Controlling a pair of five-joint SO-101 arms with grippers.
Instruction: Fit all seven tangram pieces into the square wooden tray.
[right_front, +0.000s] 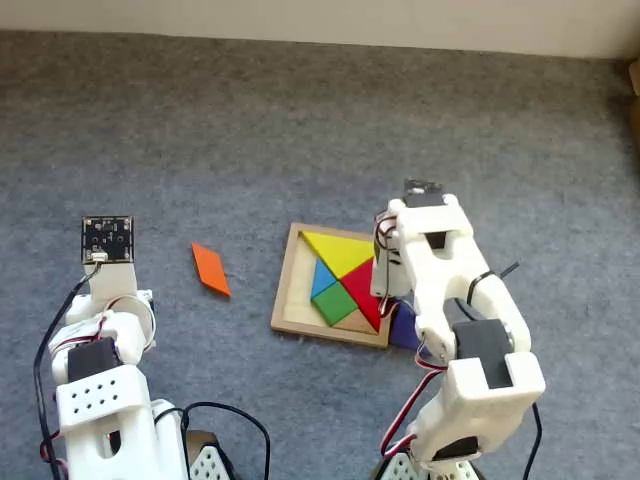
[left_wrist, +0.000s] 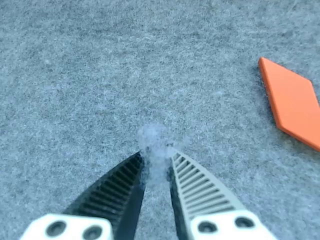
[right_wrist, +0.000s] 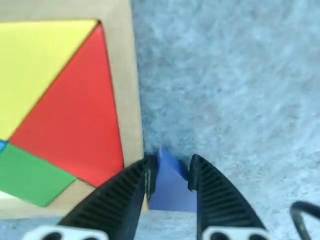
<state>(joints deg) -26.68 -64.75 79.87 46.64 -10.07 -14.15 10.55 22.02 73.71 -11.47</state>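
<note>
The square wooden tray (right_front: 288, 292) lies mid-table and holds a yellow (right_front: 338, 251), a small blue (right_front: 322, 281), a green (right_front: 333, 304) and a red piece (right_front: 366, 292). Part of its floor is bare wood. An orange parallelogram (right_front: 211, 269) lies flat on the carpet to the tray's left. My right gripper (right_wrist: 171, 162) is shut on a blue piece (right_wrist: 170, 187) just outside the tray's right rim (right_wrist: 131, 75), low at the carpet. My left gripper (left_wrist: 156, 159) is shut with nothing in it, down at the carpet, with the orange parallelogram (left_wrist: 292, 102) off to one side.
Grey carpet (right_front: 250, 130) covers the table. The right arm (right_front: 450, 290) hangs over the tray's right edge. The left arm (right_front: 100, 340) stands at the near left corner. A pale wall strip runs along the far edge.
</note>
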